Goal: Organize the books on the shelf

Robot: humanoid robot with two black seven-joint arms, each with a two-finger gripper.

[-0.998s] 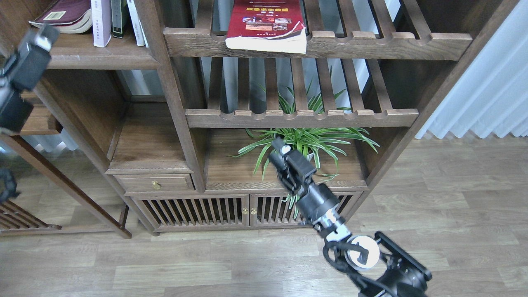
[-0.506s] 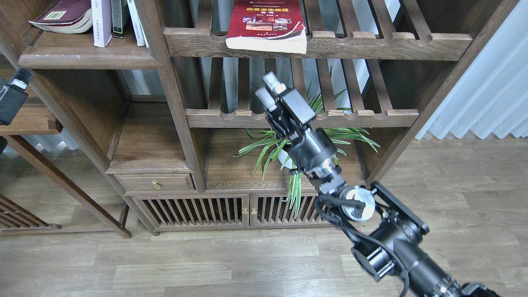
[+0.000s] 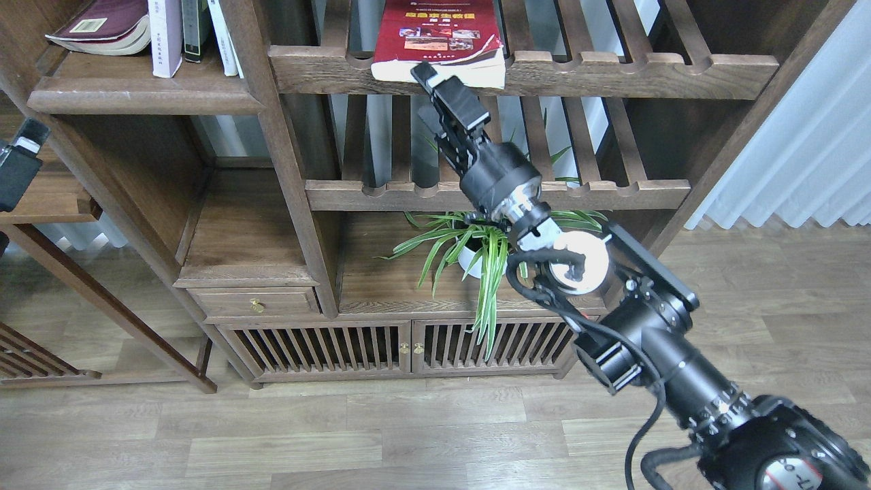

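Note:
The red book (image 3: pixel 439 30) with a yellow title lies flat on the upper slatted shelf, its page edge overhanging the front rail. The maroon book (image 3: pixel 102 24) lies slanted on the solid shelf board (image 3: pixel 143 102) at top left. The pale lavender-white book (image 3: pixel 165 34) stands upright beside it. My right gripper (image 3: pixel 422 92) reaches up from the lower right. Its jaws are slightly apart, and the upper fingertip is at the red book's lower front edge. My left gripper (image 3: pixel 19 167) is a dark block at the left edge, below the shelf board. Its fingers cannot be told apart.
Two more upright books (image 3: pixel 204 30) stand right of the lavender one. A spider plant (image 3: pixel 476 245) in a white pot sits on the low shelf under my right arm. A second slatted shelf (image 3: pixel 497 194) lies below the gripper. A curtain (image 3: pixel 803 150) hangs at right.
My right arm has risen from plant level to the front edge of the red book. My left gripper has dropped from beside the top-left shelf to lower at the left edge.

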